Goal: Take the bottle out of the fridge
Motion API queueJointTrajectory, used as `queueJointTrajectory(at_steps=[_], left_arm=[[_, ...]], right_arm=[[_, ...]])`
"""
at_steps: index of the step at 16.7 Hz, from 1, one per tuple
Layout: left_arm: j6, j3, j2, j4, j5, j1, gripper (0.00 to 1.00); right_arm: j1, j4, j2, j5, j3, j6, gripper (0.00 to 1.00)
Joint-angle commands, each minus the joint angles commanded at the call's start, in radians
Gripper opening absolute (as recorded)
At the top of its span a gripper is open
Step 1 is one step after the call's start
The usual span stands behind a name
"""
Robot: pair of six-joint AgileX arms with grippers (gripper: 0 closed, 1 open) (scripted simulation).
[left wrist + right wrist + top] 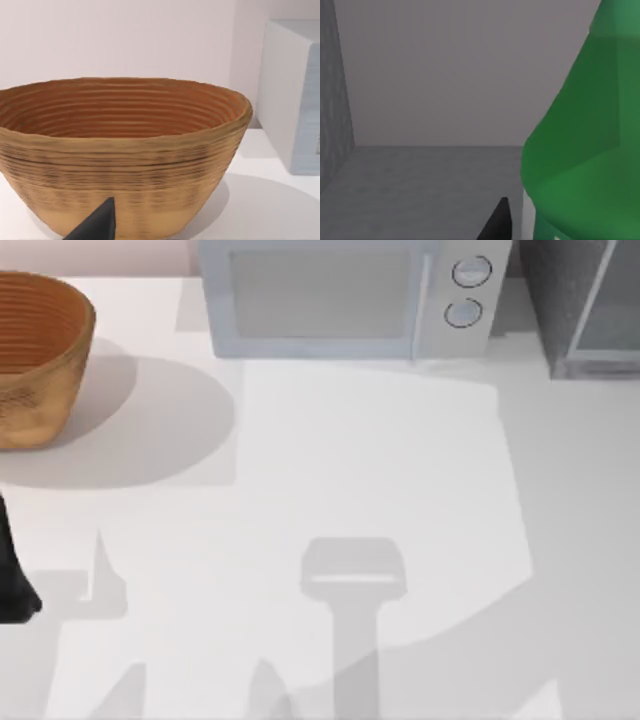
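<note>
Currently the bottle is showing large and green in the right wrist view, standing on the grey floor inside the fridge, with the fridge's pale back wall behind it and a speckled dark side wall at one edge. One dark fingertip of the right gripper is sitting just beside the bottle's base; whether the jaws are released or clenched cannot be told.

From the top view, the fridge is standing at the table's far right corner, its glassy door panel edged in light metal. The whitish microwave with two round knobs is sitting beside it, along the far edge. A woven basket is resting at the far left of the white table.

The left arm is sitting parked at the table's left edge. Its wrist view is facing the basket closely, with one dark fingertip low in front; jaw state cannot be told.
</note>
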Motion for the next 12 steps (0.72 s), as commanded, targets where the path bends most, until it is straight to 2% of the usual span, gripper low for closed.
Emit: queueJointTrajectory(at_steps=[9, 12], left_arm=[[0.0, 0.0, 0.0, 0.0, 0.0, 0.0, 1.0], [0.0, 0.0, 0.0, 0.0, 0.0, 0.0, 1.0]], right_arm=[[-0.003, -0.003, -0.004, 0.0, -0.001, 0.002, 0.0], [-0.003, -0.061, -0.047, 0.0, 0.006, 0.003, 0.0]])
